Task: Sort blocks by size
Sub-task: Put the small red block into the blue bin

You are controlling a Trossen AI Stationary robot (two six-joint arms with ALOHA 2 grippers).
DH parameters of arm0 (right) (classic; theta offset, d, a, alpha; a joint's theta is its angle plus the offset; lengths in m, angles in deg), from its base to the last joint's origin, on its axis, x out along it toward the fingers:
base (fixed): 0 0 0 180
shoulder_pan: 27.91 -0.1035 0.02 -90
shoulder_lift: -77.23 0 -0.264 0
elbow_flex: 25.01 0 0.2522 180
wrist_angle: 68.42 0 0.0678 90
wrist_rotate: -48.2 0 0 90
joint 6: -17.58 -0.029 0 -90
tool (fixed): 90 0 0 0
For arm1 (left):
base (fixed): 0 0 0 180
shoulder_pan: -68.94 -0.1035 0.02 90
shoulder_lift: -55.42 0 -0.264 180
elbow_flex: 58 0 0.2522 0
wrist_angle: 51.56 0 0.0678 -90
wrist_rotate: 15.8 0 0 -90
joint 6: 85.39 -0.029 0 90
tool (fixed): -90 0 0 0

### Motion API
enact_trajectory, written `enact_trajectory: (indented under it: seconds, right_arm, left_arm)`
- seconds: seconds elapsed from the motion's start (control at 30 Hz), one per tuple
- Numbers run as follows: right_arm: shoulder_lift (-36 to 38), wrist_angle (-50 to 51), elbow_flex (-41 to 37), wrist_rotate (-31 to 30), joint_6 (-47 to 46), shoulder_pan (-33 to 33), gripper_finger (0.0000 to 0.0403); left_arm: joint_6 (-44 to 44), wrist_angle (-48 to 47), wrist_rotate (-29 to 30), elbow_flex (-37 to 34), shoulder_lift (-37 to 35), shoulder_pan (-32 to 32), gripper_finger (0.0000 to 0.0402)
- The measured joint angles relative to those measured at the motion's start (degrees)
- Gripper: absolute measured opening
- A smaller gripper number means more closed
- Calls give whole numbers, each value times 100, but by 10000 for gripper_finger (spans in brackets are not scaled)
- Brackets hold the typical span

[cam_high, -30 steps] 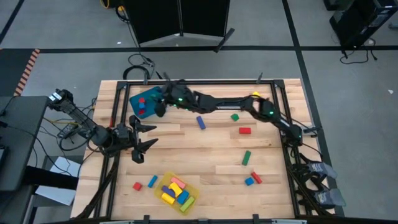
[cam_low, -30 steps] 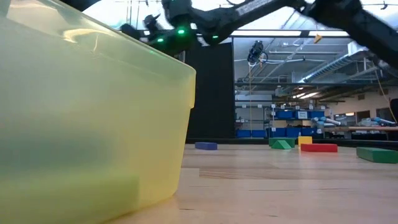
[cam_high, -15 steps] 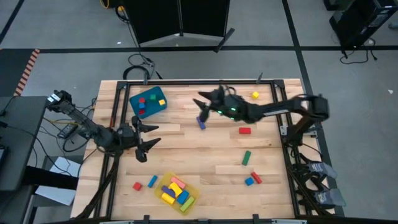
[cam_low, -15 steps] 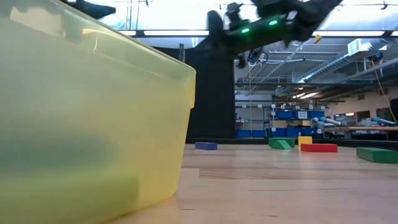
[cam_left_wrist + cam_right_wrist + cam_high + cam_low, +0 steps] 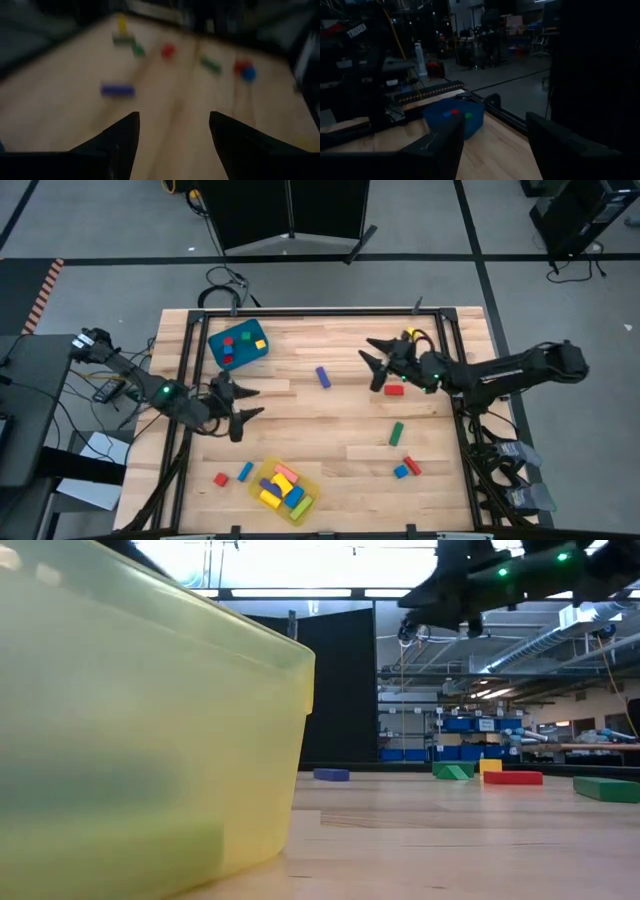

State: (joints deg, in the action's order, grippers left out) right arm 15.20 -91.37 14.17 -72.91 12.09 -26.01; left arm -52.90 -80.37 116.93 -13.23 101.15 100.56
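Loose blocks lie flat on the wooden table: a blue bar (image 5: pixel 322 376), a red block (image 5: pixel 394 390), a green bar (image 5: pixel 397 433), a small yellow block (image 5: pixel 410 335), and a blue and red pair (image 5: pixel 405 469). My right gripper (image 5: pixel 373 365) is open and empty, above the table between the blue bar and the red block. My left gripper (image 5: pixel 246 404) is open and empty at the table's left. Its wrist view shows the blue bar (image 5: pixel 117 90) ahead of its fingers.
A blue bin (image 5: pixel 238 345) with a few blocks stands at the far left; it also shows in the right wrist view (image 5: pixel 454 117). A yellow tray (image 5: pixel 287 488) with several blocks stands at the near edge, its wall (image 5: pixel 150 740) filling the low view's left. A red block (image 5: pixel 220 479) and a blue block (image 5: pixel 245 471) lie beside it.
My right gripper has swung from over the blue bin toward the table's right, past the blue bar, to a place near the red block. My left gripper has moved lower. No block has moved.
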Motion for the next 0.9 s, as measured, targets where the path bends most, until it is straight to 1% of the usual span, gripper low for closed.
enact_trajectory:
  seconds: [0.17, 0.3, 0.4, 0.5, 0.57, 0.73, 0.9]
  right_arm:
    - [206, 76, -144, 0, -15, -22, 220]
    - [160, 85, -144, 1, 49, -22, 220]
    - [86, 79, -144, 2, 84, -22, 219]
    - [26, 78, -144, 2, 144, -22, 220]
    - [19, 81, -144, 2, 163, -22, 220]
    - [18, 78, -144, 2, 266, -22, 219]
    - [18, 76, -144, 4, 274, -22, 218]
  left_arm:
    - [1089, -2045, -1264, 1051, 794, 20, 244]
    - [1553, -3286, -2146, 1899, 1571, 184, 230]
    - [1643, -4150, -2606, 2457, 2123, 371, 220]
    - [1927, -4914, -2927, 2848, 2579, 561, 219]
    - [2171, -5203, -3092, 2966, 2800, 703, 219]
    - [2888, -5204, -3490, 2978, 3130, 1107, 219]
    - [3483, -5138, -3602, 2978, 3295, 1557, 219]
